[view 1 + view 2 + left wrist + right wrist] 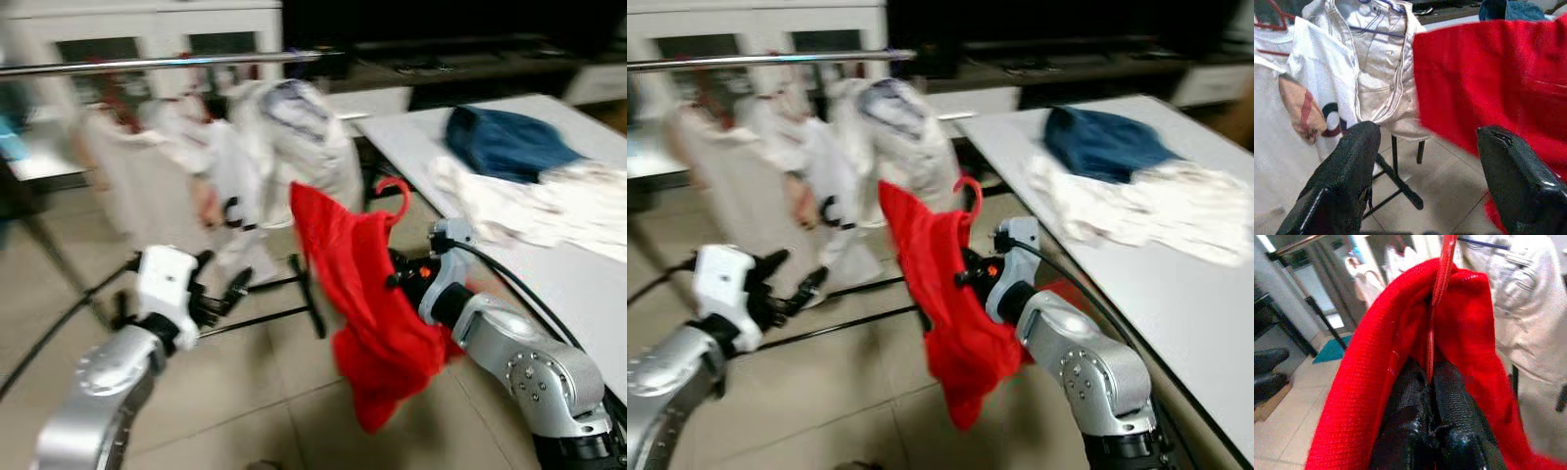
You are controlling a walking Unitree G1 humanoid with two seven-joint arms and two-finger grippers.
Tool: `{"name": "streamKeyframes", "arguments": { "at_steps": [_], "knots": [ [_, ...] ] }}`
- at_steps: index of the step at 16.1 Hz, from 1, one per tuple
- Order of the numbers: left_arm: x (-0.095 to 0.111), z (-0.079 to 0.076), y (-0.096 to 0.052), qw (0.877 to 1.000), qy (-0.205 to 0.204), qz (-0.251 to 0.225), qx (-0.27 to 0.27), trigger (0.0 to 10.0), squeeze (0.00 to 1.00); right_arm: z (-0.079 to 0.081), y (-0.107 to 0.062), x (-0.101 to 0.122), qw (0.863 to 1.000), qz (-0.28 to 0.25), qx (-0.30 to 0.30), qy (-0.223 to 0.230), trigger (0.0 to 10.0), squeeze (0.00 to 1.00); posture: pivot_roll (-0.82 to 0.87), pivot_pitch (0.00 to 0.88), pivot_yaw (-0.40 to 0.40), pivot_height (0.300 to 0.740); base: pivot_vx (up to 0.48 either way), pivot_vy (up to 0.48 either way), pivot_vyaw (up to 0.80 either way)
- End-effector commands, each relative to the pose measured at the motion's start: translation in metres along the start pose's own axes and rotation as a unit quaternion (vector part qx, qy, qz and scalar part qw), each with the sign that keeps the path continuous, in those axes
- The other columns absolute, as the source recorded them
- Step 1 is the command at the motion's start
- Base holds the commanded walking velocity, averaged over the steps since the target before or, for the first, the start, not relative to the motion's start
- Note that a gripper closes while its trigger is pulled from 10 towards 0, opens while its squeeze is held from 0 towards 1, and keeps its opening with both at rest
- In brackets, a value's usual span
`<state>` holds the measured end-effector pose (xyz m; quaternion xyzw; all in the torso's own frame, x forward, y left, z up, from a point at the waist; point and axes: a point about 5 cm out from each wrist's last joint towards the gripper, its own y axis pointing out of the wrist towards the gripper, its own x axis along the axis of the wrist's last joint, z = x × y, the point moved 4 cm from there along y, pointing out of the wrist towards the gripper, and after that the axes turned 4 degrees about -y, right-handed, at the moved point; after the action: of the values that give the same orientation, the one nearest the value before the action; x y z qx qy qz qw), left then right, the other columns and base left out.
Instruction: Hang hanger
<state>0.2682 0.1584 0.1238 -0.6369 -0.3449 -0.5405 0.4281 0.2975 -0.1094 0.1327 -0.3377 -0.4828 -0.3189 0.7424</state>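
The right gripper (pixel 1430 382) is holding a red hanger (pixel 394 192) with a red garment (pixel 367 294) draped over it, its fingers (pixel 1405 396) pressing together on the thin plastic just under the hook, with cloth bunching around them. The load is hanging in the air between the counter (pixel 588 284) and the clothes rail (pixel 167 64), lower than the rail and a little apart from the white shirts (pixel 284 137) already hanging there. The left gripper (pixel 211 294) is hovering near the rack's black base (pixel 284 294), fingers (pixel 1347 166) spread apart and holding nothing. The hanger is looking light and stiff but thin and probably slippery, while the garment is soft and likely swinging, so gripping close under the hook is seeming the soundest hold. A blue garment (pixel 509 142) and white clothes (pixel 549 206) are lying on the counter
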Motion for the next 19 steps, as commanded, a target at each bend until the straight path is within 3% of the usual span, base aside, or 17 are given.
{"name": "streamKeyframes", "arguments": {
  "at_steps": [1,6,8,11,12,15,16,17,18,19],
  "knots": [
    [0.003,0.000,0.002,1.000,0.008,-0.008,0.001,10.0,0.00,-0.001,0.001,0.006,1.000,-0.013,0.001,-0.010,10.0,0.00,-0.02,0.000,-0.022,0.740,0.000,0.000,0.79],
    [0.013,0.019,0.005,0.999,0.028,-0.024,0.024,10.0,0.00,-0.007,0.002,0.012,0.998,-0.013,0.022,-0.054,10.0,0.00,-0.02,0.000,-0.028,0.740,0.000,0.000,0.79],
    [0.014,0.025,0.004,0.998,0.054,-0.017,0.021,10.0,0.00,-0.006,0.002,0.015,0.997,-0.010,0.036,-0.071,10.0,0.00,-0.02,0.000,-0.028,0.740,0.000,0.000,0.79],
    [0.011,0.029,0.003,0.998,0.056,-0.004,0.008,10.0,0.00,-0.004,0.003,0.019,0.995,-0.013,0.049,-0.083,10.0,0.00,-0.02,0.000,-0.028,0.740,0.000,0.000,0.79],
    [0.009,0.029,0.002,0.998,0.055,0.001,-0.004,10.0,1.00,-0.003,0.004,0.021,0.994,-0.014,0.056,-0.089,10.0,0.00,-0.02,0.000,-0.028,0.740,0.000,0.000,0.79],
    [0.012,0.030,0.000,0.997,0.070,0.002,-0.027,10.0,1.00,0.002,0.002,0.024,0.991,-0.012,0.083,-0.106,10.0,0.00,-0.02,0.000,-0.029,0.740,0.000,0.000,0.79],
    [0.014,0.045,0.001,0.995,0.098,0.015,-0.007,10.0,1.00,0.004,0.001,0.022,0.989,0.003,0.100,-0.105,10.0,0.00,-0.02,0.000,-0.029,0.740,0.000,0.000,0.00],
    [0.014,0.053,0.002,0.994,0.103,0.019,0.001,10.0,0.67,0.009,-0.001,0.022,0.986,0.009,0.120,-0.118,10.0,0.00,-0.02,0.000,-0.029,0.740,0.000,0.000,0.00],
    [0.016,0.061,0.003,0.995,0.096,0.021,0.006,10.0,0.00,0.014,-0.005,0.025,0.984,0.008,0.146,-0.101,10.0,0.00,-0.02,0.000,-0.028,0.740,0.000,0.000,0.00],
    [0.016,0.062,0.003,0.995,0.094,0.021,0.008,10.0,0.00,0.016,-0.006,0.027,0.984,0.006,0.153,-0.096,10.0,0.00,-0.02,0.000,-0.028,0.740,0.000,0.000,0.00]
  ]
}}
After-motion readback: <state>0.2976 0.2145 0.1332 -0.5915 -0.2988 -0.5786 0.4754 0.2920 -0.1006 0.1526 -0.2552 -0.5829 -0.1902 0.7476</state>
